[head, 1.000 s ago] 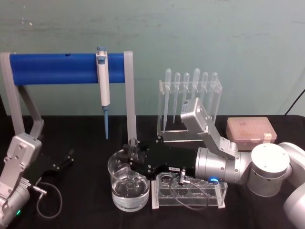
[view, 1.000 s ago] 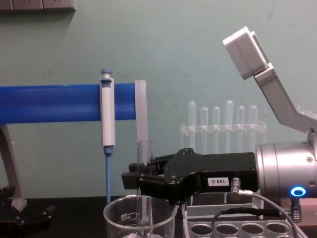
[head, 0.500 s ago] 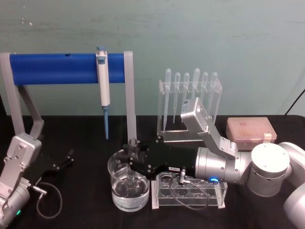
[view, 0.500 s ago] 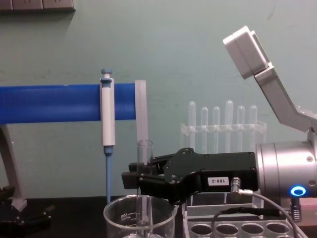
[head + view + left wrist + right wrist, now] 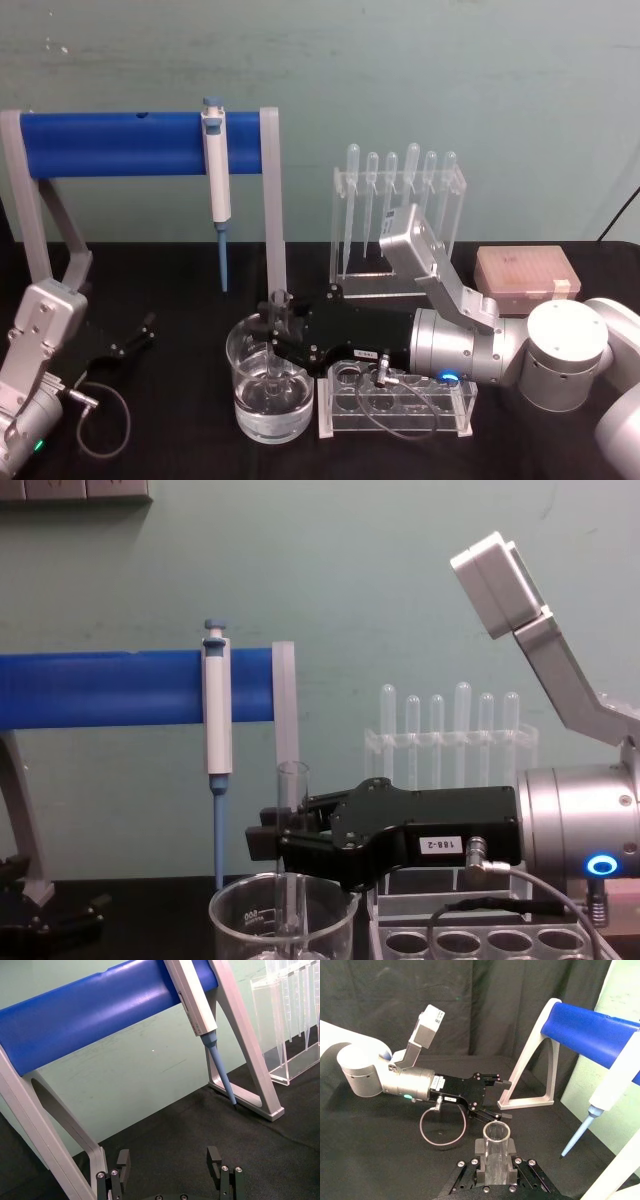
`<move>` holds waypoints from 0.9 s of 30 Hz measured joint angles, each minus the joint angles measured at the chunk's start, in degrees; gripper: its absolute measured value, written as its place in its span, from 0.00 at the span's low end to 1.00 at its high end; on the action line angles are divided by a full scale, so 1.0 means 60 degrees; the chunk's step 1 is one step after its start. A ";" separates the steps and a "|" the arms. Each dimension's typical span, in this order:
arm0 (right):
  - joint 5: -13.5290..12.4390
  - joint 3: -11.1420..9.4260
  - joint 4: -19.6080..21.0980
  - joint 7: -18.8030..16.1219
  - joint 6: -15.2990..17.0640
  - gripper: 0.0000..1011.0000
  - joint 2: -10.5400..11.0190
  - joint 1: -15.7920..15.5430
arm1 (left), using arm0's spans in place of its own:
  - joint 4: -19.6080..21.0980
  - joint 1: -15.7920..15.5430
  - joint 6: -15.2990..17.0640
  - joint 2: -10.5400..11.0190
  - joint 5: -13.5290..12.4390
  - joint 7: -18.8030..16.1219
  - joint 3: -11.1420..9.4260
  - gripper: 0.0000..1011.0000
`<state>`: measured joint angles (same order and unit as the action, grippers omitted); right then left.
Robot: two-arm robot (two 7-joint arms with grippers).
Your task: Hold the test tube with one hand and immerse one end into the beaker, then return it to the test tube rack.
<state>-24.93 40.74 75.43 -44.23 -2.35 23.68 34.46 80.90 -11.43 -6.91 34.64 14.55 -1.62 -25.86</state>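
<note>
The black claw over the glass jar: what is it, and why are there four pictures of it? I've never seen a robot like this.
It is a robot with two arms, photographed by its own cameras: one on its head looking down, one on its chest looking across the table, and one on each wrist. The right claw is shut on a test tube, held upright with its lower end down inside the beaker, which holds clear liquid. The left claw sits open and idle, low at the robot's left. Beside the beaker on the black table is a clear test tube rack. Behind stand a rack of thin pipettes, a blue stand with a pipettor hanging from it, and a pinkish box.
</note>
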 joint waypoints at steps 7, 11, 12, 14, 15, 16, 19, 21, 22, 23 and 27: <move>0.0000 0.0000 0.0000 0.0000 -0.0001 0.22 0.0000 0.0000 | 0.0000 0.0000 0.0000 0.0000 0.0000 0.0000 -0.0001 0.99; 0.0001 0.0000 0.0000 0.0000 0.0000 0.22 0.0000 0.0000 | 0.0001 0.0000 0.0000 0.0000 0.0000 0.0000 0.0000 0.99; 0.0000 0.0000 0.0000 0.0001 -0.0001 0.22 0.0000 0.0000 | 0.0000 0.0000 0.0000 0.0000 -0.0001 0.0000 0.0000 0.99; 0.0001 0.0000 0.0000 0.0000 -0.0001 0.22 0.0000 0.0000 | 0.0000 0.0000 0.0000 0.0000 0.0000 0.0000 0.0000 0.99; 0.0001 0.0000 -0.0001 0.0001 0.0000 0.22 0.0000 0.0000 | 0.0000 0.0000 0.0000 0.0000 0.0000 0.0000 0.0000 0.99; 0.0001 0.0000 0.0000 0.0000 -0.0001 0.22 0.0000 0.0000 | 0.0000 0.0000 0.0000 0.0000 0.0000 0.0000 0.0000 0.99; 0.0001 0.0000 0.0000 0.0000 -0.0001 0.22 0.0000 0.0000 | 0.0000 0.0000 0.0000 0.0000 0.0000 0.0000 0.0000 0.99; 0.0001 0.0000 0.0000 0.0000 0.0000 0.22 0.0000 0.0000 | 0.0000 0.0000 -0.0001 0.0000 0.0000 0.0000 0.0000 0.99; 0.0001 0.0000 0.0000 0.0000 0.0000 0.22 0.0000 0.0000 | 0.0000 0.0000 0.0000 0.0000 0.0000 0.0000 0.0000 0.99; 0.0001 0.0000 0.0000 0.0001 -0.0001 0.22 0.0000 0.0000 | 0.0000 0.0000 0.0000 0.0000 0.0000 0.0000 0.0000 0.99; 0.0001 0.0000 0.0000 0.0000 0.0000 0.22 0.0000 0.0000 | 0.0000 0.0000 0.0000 0.0000 0.0000 0.0000 0.0000 0.99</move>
<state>-24.92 40.74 75.43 -44.23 -2.35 23.68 34.46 80.90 -11.43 -6.91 34.64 14.55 -1.62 -25.86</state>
